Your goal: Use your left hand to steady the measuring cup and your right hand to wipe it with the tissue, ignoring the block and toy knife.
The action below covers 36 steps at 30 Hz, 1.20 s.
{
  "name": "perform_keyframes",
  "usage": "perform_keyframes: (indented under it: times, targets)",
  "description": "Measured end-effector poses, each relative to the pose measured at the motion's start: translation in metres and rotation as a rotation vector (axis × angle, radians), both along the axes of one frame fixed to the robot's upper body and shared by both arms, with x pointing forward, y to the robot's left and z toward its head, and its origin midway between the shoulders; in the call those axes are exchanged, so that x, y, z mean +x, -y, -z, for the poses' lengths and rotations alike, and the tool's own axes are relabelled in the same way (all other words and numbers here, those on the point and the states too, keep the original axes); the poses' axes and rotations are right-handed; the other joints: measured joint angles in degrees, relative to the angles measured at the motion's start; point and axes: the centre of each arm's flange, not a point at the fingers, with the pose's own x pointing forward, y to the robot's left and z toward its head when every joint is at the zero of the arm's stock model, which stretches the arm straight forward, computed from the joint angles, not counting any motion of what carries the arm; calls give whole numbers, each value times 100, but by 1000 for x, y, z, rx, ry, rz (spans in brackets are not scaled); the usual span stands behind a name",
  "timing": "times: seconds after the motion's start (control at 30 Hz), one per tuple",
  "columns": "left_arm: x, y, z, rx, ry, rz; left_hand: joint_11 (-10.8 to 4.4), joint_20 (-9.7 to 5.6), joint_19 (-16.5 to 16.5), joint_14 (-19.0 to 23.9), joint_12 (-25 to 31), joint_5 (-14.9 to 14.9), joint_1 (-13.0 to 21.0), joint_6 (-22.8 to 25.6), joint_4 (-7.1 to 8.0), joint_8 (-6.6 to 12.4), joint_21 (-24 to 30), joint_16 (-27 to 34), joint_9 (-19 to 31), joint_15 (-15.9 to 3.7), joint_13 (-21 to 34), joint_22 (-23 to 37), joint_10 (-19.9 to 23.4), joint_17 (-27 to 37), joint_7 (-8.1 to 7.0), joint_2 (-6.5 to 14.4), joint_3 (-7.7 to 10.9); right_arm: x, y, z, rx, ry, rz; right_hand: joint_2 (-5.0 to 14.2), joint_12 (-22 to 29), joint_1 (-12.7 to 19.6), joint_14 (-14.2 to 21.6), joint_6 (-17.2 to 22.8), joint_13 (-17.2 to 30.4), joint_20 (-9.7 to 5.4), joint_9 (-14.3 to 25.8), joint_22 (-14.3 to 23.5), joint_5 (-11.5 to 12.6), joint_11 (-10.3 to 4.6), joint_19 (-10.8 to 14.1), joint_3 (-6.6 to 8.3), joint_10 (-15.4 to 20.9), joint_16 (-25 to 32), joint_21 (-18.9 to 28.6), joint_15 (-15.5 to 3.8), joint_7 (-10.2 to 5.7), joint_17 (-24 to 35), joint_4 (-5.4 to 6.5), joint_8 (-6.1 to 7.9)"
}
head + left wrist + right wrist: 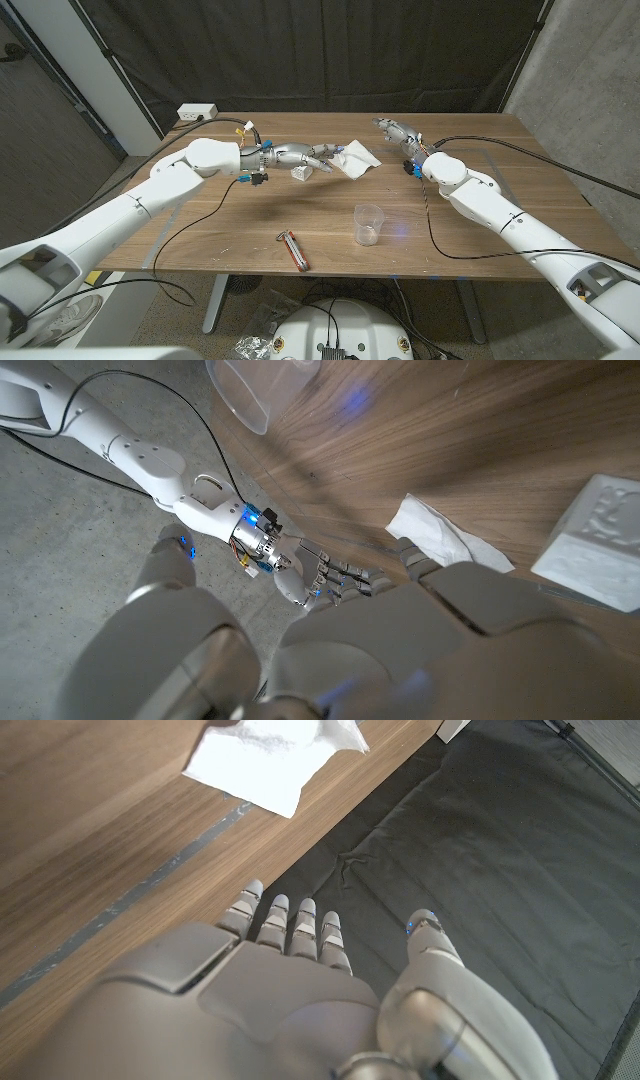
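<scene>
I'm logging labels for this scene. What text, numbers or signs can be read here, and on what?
No text can be read.
Block: raised marks on one face, too blurred to read.
Measuring cup: any scale marks are too small to make out.
Toy knife: no visible lettering.
Tissue: plain white.

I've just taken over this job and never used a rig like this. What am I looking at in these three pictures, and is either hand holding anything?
The wide picture looks down from the robot's head; the other two come from cameras on its wrists. On the wooden table stand a clear measuring cup, a white tissue, a white block and a toy knife. The left hand reaches over the block towards the tissue. The right hand hangs open near the far edge. Neither holds anything.
</scene>
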Motion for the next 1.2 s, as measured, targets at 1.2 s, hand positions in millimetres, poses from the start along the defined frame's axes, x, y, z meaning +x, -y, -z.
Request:
perform_keyframes:
  times: [1.2]
  targets:
    - [-38,62,11,412,227,18,338,268,-404,3,63,405,602,11,16,1,6,0,80,307,26,-1,-11,28,216,-62,-423,-10,-14,7,-43,-12,26,0,0,0,-20,1,0,-30,0,0,-23,-31,-31,-59,-31,0,0,-22,0,-1,11,29]
